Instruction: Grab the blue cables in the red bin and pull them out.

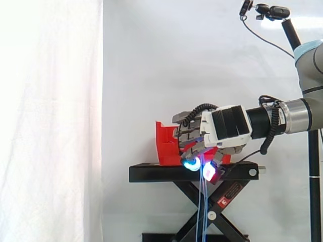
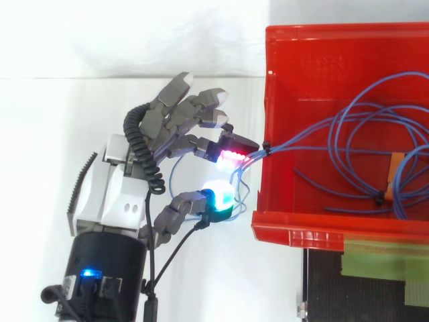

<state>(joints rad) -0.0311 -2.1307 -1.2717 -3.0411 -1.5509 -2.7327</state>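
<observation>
- I see the hand (image 2: 122,182) just outside the red bin (image 2: 335,231), its thumb and a curled finger apart on either side of the blue cables (image 2: 295,137).
- Most of the cable lies looped inside the bin; a few strands cross its wall to the hand and hang below it.

Red bin (image 2: 315,229) is seen at the right, set on a black stand (image 2: 328,288) with green tape (image 2: 375,261) along the stand's top edge. Blue cables (image 2: 278,143) are coiled loosely inside the bin, toward its right wall, bound by a black tie at the left wall. An orange tag (image 2: 394,168) is seen near the right wall. The bundle is led over the bin's left wall. The hand (image 2: 117,194) is held just outside that wall, fingers curled; strands pass loose between a red-glowing fingertip (image 2: 231,155) and the cyan thumb pad (image 2: 218,196).
</observation>
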